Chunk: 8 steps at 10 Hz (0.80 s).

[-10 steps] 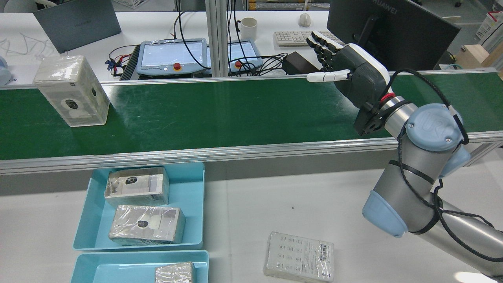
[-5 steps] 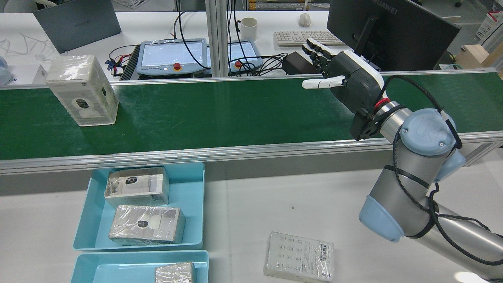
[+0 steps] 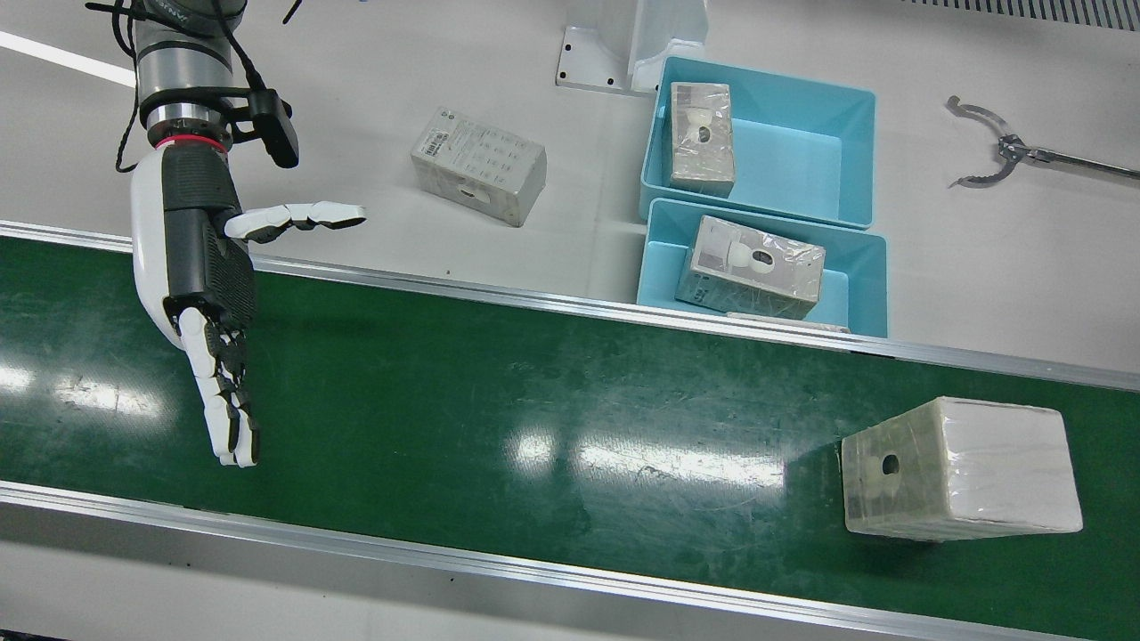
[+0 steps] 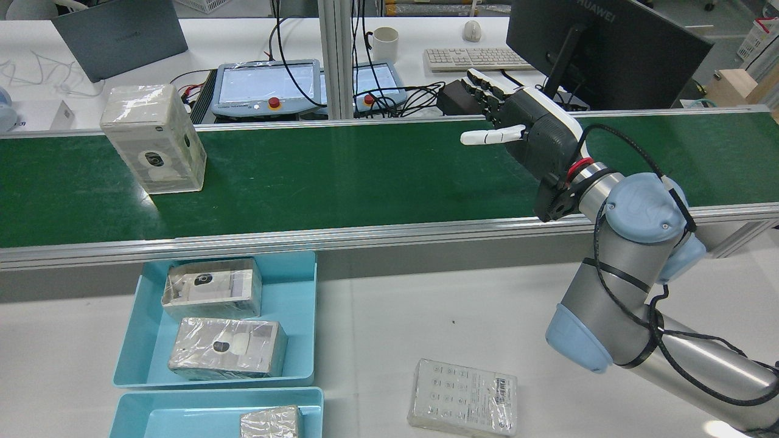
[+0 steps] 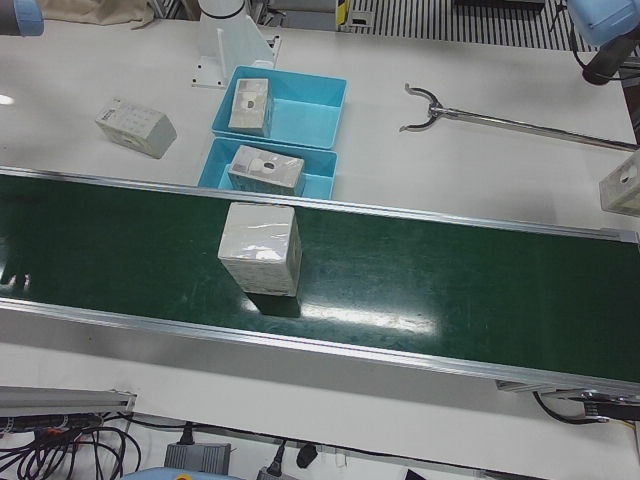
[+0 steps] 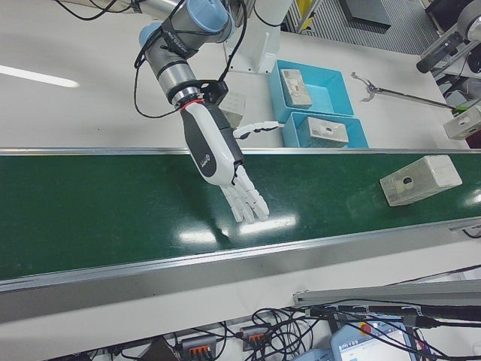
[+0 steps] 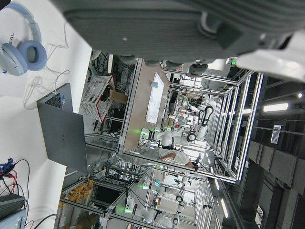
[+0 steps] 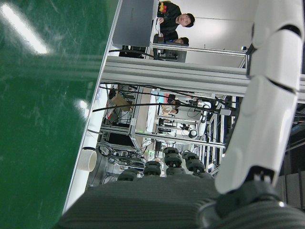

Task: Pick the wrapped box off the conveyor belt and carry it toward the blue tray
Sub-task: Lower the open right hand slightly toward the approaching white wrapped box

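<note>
The wrapped box stands upright on the green conveyor belt, at the left end in the rear view and at the right in the front view. My right hand hovers over the belt far to the box's right, open and empty, fingers straight and thumb out; it also shows in the front view. Two blue trays sit in front of the belt with wrapped boxes in them. My left hand shows only as a palm edge in its own view, pointing away from the table.
A loose wrapped box lies on the white table right of the trays. A metal grabber tool lies on the table beyond the trays. The belt has aluminium side rails. Monitors and teach pendants stand behind the belt.
The wrapped box has travelled to the right along the belt in the rear view. My right hand has moved left and a little lower over the belt, still open.
</note>
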Each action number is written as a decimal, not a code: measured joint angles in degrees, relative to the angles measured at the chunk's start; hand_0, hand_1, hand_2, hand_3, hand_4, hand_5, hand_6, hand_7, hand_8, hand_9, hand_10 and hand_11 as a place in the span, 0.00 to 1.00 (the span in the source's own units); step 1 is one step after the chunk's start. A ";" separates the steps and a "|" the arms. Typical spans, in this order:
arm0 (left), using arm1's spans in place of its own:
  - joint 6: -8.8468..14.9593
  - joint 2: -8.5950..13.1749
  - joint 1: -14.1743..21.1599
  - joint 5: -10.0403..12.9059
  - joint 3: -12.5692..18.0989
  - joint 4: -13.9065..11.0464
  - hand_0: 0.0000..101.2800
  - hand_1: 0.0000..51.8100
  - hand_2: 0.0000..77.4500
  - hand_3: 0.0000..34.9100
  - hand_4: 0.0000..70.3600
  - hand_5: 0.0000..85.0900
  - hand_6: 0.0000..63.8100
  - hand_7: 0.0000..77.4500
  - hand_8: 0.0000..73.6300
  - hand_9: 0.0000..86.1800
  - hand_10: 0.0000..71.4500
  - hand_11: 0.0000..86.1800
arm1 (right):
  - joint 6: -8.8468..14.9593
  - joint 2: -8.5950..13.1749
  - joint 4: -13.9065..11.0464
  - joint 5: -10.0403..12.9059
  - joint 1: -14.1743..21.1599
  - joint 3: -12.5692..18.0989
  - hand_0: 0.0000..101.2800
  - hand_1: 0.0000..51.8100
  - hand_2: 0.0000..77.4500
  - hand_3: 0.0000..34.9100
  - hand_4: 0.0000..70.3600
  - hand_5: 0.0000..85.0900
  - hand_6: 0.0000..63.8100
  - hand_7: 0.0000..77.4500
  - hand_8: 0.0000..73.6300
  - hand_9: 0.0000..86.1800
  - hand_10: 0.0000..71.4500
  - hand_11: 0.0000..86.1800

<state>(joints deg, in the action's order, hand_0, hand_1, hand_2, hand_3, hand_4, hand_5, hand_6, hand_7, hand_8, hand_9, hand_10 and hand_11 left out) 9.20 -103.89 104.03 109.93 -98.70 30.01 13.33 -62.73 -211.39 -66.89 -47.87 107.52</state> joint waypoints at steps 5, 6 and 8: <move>0.00 0.00 0.00 0.00 0.00 0.00 0.00 0.00 0.01 0.00 0.00 0.01 0.00 0.00 0.00 0.00 0.00 0.00 | -0.06 1.51 1.11 0.08 0.14 -2.37 0.42 0.21 0.15 0.00 0.05 0.03 0.00 0.01 0.03 0.04 0.00 0.02; 0.00 0.00 0.00 0.00 0.00 0.00 0.00 0.00 0.01 0.00 0.00 0.01 0.00 0.00 0.00 0.00 0.01 0.00 | -0.04 1.93 1.14 0.11 0.14 -2.68 0.42 0.21 0.15 0.00 0.05 0.03 0.00 0.01 0.03 0.03 0.00 0.02; 0.00 0.00 0.00 0.00 0.00 0.00 0.00 0.00 0.01 0.00 0.00 0.01 0.00 0.00 0.00 0.00 0.00 0.00 | 0.08 2.31 2.02 0.26 0.14 -3.00 0.42 0.21 0.15 0.00 0.05 0.03 0.00 0.01 0.03 0.03 0.00 0.02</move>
<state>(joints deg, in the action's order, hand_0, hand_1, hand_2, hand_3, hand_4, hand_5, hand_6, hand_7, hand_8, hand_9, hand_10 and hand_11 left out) 9.20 -103.89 104.03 109.93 -98.70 30.01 13.42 -60.42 -209.36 -66.62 -47.72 104.51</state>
